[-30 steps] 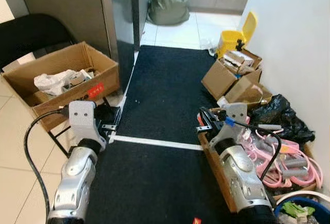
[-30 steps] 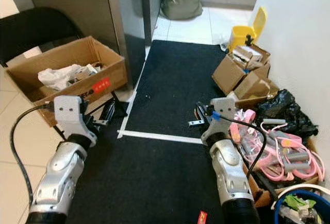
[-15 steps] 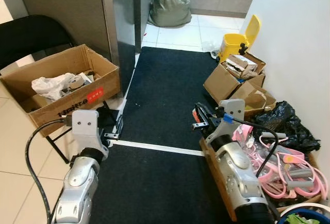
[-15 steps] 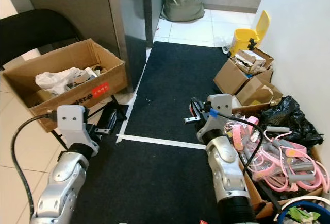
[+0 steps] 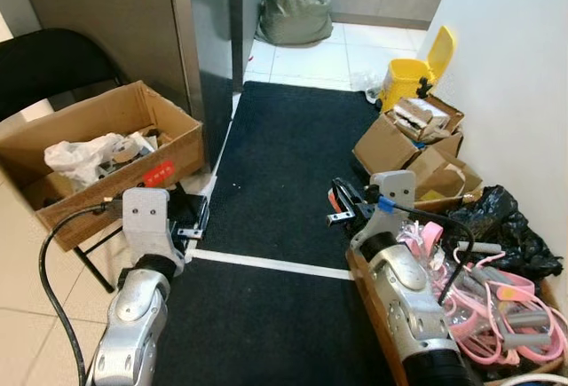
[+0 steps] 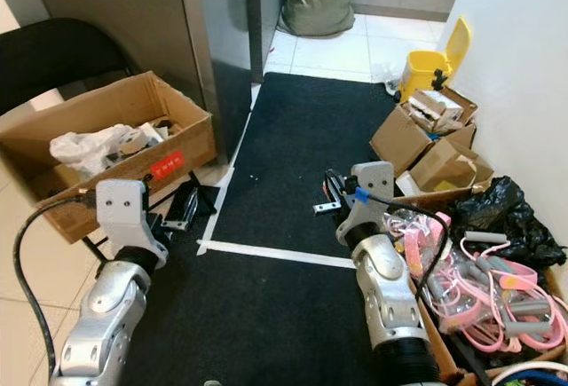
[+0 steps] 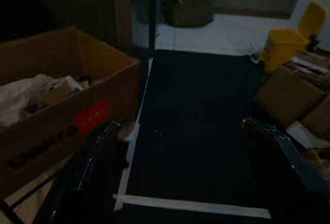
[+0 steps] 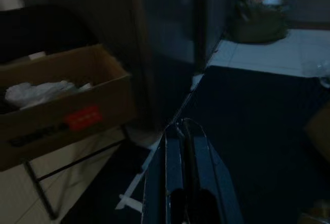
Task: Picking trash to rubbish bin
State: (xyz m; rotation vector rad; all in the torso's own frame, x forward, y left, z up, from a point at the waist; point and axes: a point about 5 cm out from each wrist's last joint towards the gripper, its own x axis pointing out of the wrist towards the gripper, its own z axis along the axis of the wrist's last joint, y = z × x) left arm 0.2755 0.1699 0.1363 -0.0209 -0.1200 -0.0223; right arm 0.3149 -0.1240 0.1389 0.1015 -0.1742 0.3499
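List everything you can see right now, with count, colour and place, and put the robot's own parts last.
Rubbish bin: one, yellow, lid open, far right by the wall.
Bag: one, grey-green, full, on the tiles beyond the mat.
Mat: one, black, centre floor, a white tape line across it.
Open box: one, brown cardboard, left, holding white crumpled trash.
Small boxes: several, brown, right.
Black bag: one, right.
Pink cords: a tangle, near right.
Left gripper: open.
Right gripper: shut.
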